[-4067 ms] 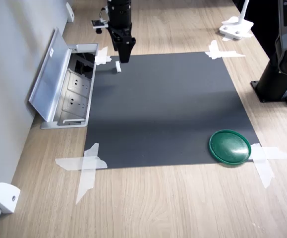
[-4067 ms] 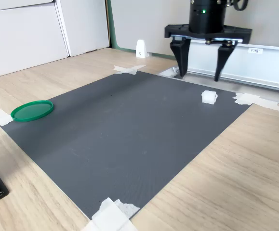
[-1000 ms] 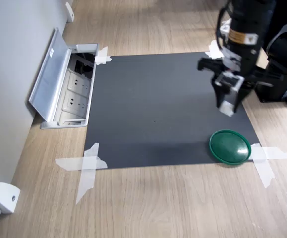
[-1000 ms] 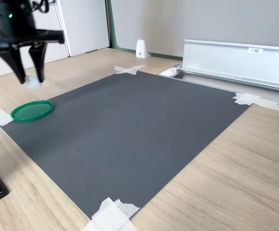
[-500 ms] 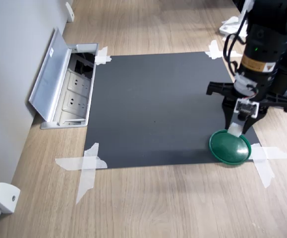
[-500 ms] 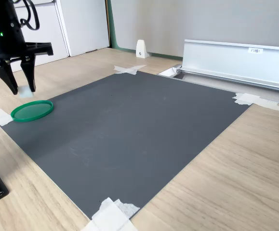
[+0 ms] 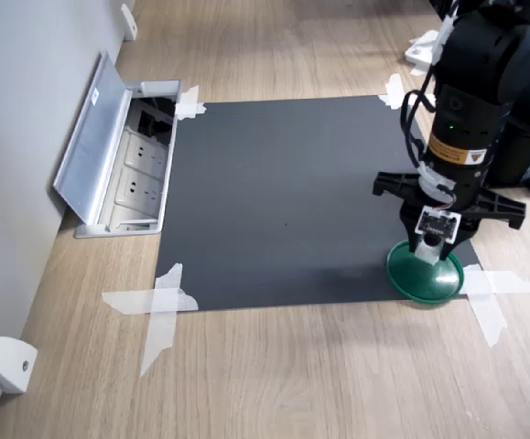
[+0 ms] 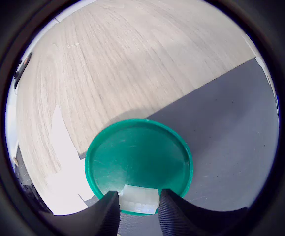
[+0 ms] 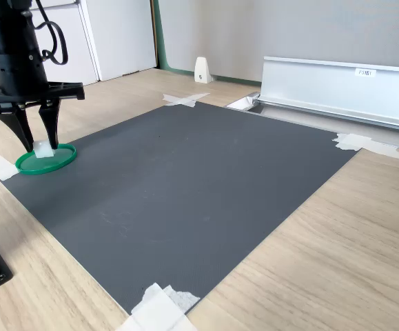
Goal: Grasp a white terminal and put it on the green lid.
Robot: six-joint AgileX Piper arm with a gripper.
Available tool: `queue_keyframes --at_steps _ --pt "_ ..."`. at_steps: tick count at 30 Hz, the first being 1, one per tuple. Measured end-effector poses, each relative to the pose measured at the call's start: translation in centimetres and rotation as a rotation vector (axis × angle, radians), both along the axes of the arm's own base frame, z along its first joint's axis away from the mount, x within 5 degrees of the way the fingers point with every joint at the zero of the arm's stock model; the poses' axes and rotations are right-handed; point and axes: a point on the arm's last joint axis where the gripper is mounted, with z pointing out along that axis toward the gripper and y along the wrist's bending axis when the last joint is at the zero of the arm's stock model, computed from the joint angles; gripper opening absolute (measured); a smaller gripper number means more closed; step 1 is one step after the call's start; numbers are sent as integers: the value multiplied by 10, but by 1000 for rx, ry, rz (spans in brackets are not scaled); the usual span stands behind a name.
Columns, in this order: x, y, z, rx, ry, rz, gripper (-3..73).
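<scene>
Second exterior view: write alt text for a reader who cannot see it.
A black robot pincer holds a tiny white plastic terminal just over a round, glossy green plastic lid at the corner of a dark grey mat taped to a wooden table.

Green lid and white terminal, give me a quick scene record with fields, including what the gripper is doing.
surface: dark grey mat taped to a wooden table
target: round dark green plastic lid at a mat corner
part: tiny white plastic terminal between the fingers, low over the lid; contact with it unclear
gripper: gripper pointing down, shut on the terminal
wrist view: terminal near the lid's rim
other: open metal socket box by the wall
</scene>
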Motion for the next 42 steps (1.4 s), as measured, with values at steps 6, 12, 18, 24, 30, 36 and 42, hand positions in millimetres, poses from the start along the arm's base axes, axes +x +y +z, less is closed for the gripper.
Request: queue_keyframes --at_steps 6,12,18,24,30,36,42 --pt "0 0 0 -1 1 -2 437" --pt "0 0 0 4 10 -45 652" --pt "-2 -2 8 28 -8 -80 669" --pt "-10 -13 33 60 -94 -113 518" --pt "-13 -35 59 68 -226 -214 158" --pt "-3 -84 81 153 -299 -566 0" --pt "-13 -125 110 204 -527 -682 -5"
